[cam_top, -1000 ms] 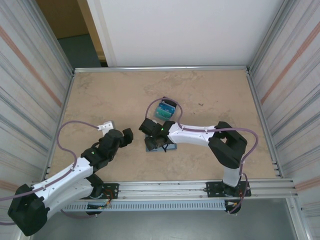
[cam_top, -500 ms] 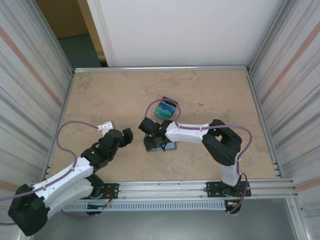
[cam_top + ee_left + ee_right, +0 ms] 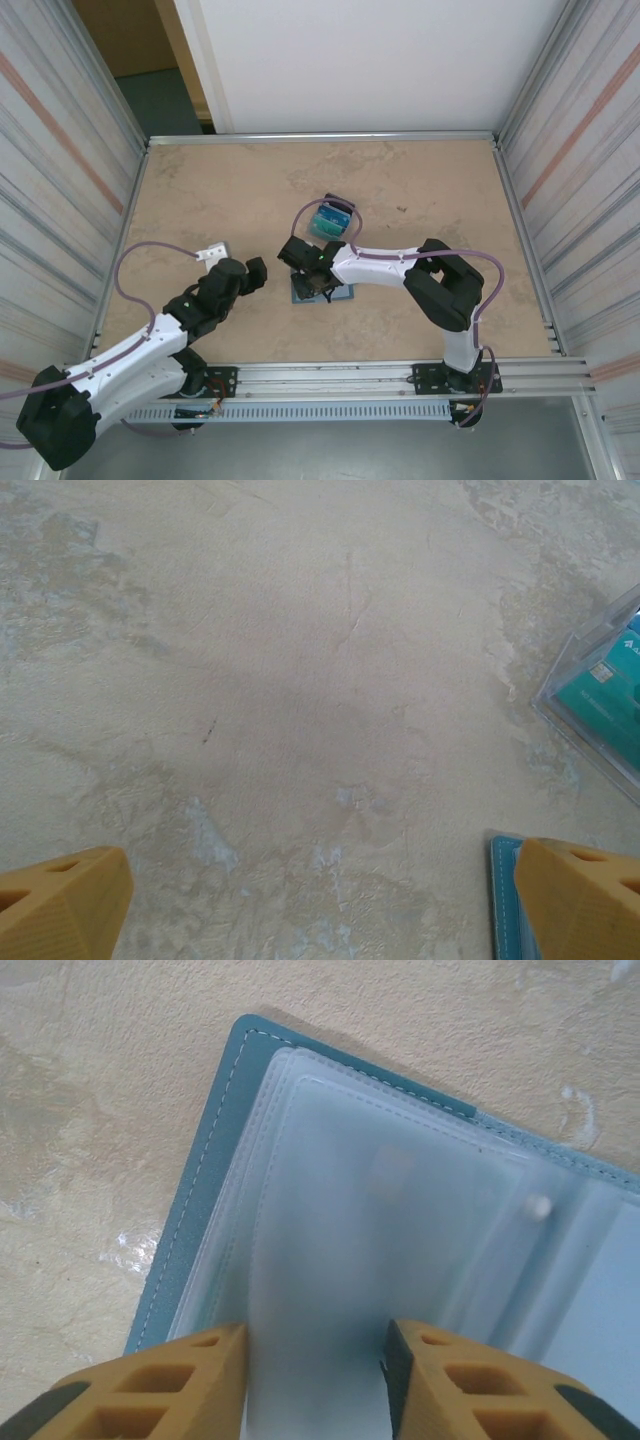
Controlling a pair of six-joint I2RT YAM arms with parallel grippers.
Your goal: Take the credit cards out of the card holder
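The flat, stitched teal card holder [image 3: 205, 1190] is laid open on the mottled worktop [image 3: 90, 1110]. Its frosted plastic sleeves [image 3: 400, 1220] are straddled by the right end effector [image 3: 315, 1345], though a grip cannot be told. Left of the holder, the left end effector [image 3: 320, 870] is held released.

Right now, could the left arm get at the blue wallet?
Probably only its near edge: bare table lies between the open left gripper and the card holder, but the right gripper is down on top of it.

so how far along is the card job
Still under way: a teal card lies in the clear tray near the open card holder. In hand: the right gripper straddles a clear sleeve. Left: any cards inside, I can't tell; the left gripper hangs open.
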